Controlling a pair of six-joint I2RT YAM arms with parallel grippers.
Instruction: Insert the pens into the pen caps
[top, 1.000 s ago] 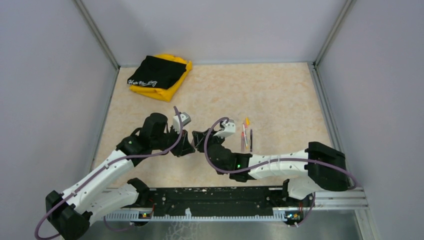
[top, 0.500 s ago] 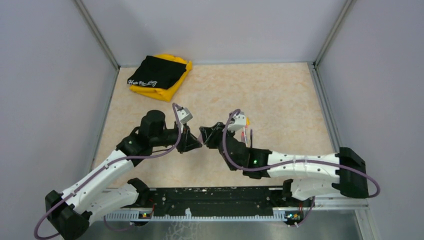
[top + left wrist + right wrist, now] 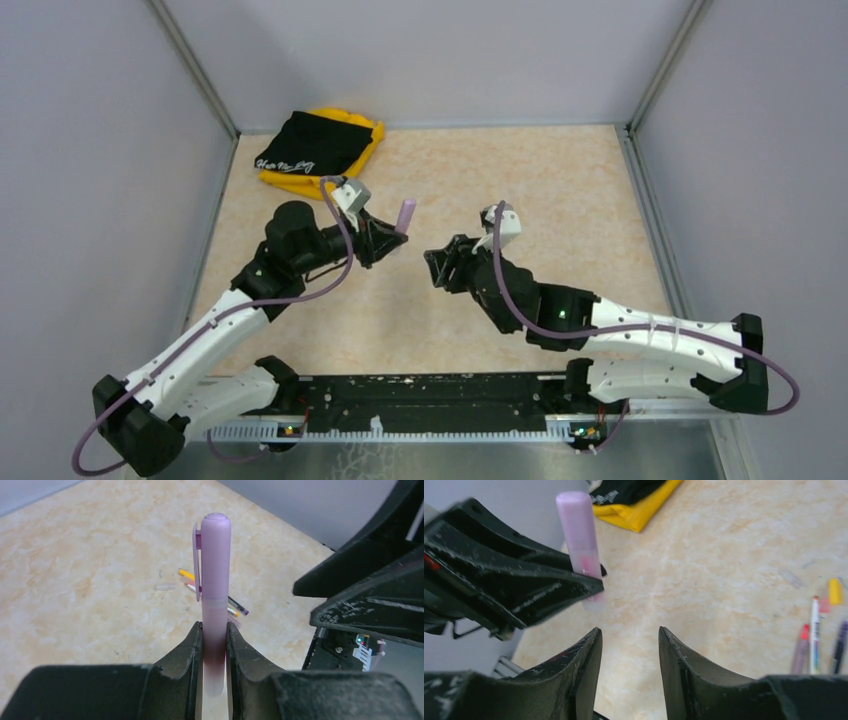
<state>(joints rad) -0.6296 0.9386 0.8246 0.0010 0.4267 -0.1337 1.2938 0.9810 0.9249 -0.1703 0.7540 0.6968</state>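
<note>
My left gripper [image 3: 214, 630] is shut on the lilac pen cap [image 3: 215, 555], a tube with a clip and a translucent lower end, standing up between the fingers. The cap [image 3: 405, 215] also shows from above, and again in the right wrist view [image 3: 579, 535], where a reddish patch shows at the fingers. Whether a pen sits inside I cannot tell. My right gripper [image 3: 629, 632] is open and empty, a short way to the right of it [image 3: 435, 265]. On the table lie a white pen [image 3: 814, 635], a pinkish one [image 3: 800, 650], a dark one [image 3: 839, 645] and a yellow cap [image 3: 834, 591].
A black cloth on a yellow one [image 3: 318, 150] lies at the far left corner. Grey walls close off the left, back and right of the table. A small clear tube [image 3: 791, 578] lies near the loose pens. The right arm's black body [image 3: 370, 595] looms beside the left gripper.
The two grippers met at the middle, then drew apart. The left one rose and swung back with the lilac cap. The right one opened and pulled back, empty.
</note>
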